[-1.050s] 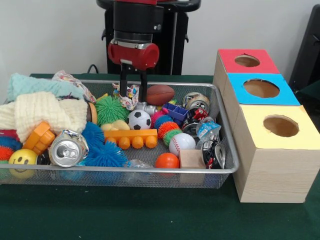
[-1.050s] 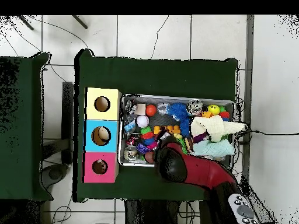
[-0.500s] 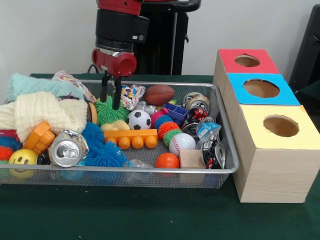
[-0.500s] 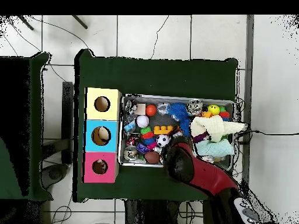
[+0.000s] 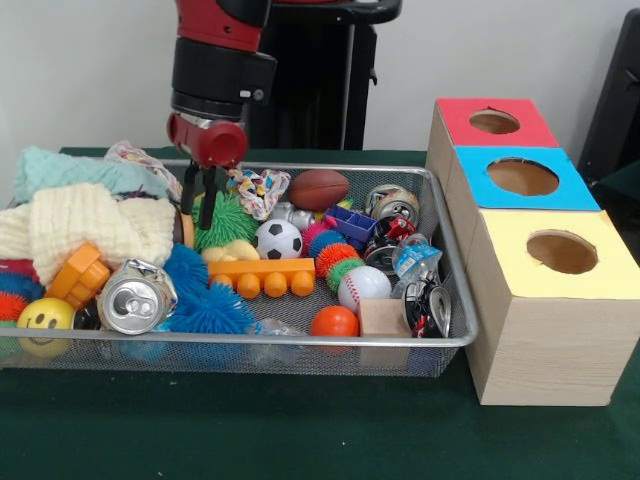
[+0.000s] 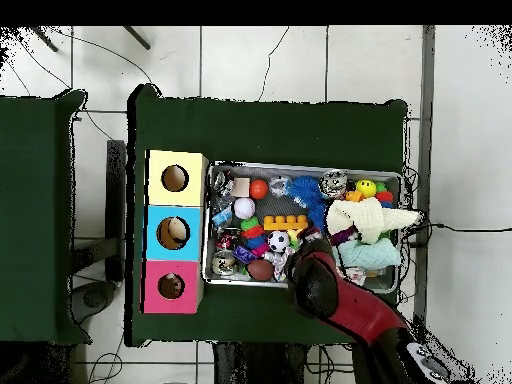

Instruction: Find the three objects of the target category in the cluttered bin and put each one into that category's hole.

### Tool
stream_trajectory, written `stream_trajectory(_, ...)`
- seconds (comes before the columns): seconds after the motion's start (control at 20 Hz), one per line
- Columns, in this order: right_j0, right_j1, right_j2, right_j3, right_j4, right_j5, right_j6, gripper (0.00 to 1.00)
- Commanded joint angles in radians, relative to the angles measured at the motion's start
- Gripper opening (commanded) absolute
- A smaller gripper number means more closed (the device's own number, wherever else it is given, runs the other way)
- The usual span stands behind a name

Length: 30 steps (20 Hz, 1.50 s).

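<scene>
My gripper hangs open over the back left of the mesh bin, its fingertips just above the green spiky ball and beside the cream cloth. Nothing sits between the fingers. In the bin lie a brown football, a soccer ball, a baseball, an orange ball, blue spiky balls, a silver can and more cans. In the overhead view the red arm covers the gripper.
Three wooden boxes with round holes stand right of the bin: red top, blue top, yellow top. A teal cloth, a patterned cloth, an orange toy block and a smiley ball crowd the bin.
The gripper has moved left in the front view, from beside the football to over the green spiky ball's left side. It stays empty, and the bin's contents have not shifted.
</scene>
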Motion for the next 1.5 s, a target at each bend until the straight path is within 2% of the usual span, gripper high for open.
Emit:
stream_trajectory(0.05, 0.017, 0.059, 0.007, 0.035, 0.082, -0.093, 0.243, 1.00)
stream_trajectory(1.5, -0.014, 0.057, 0.035, 0.050, 0.061, -0.121, 0.225, 1.00)
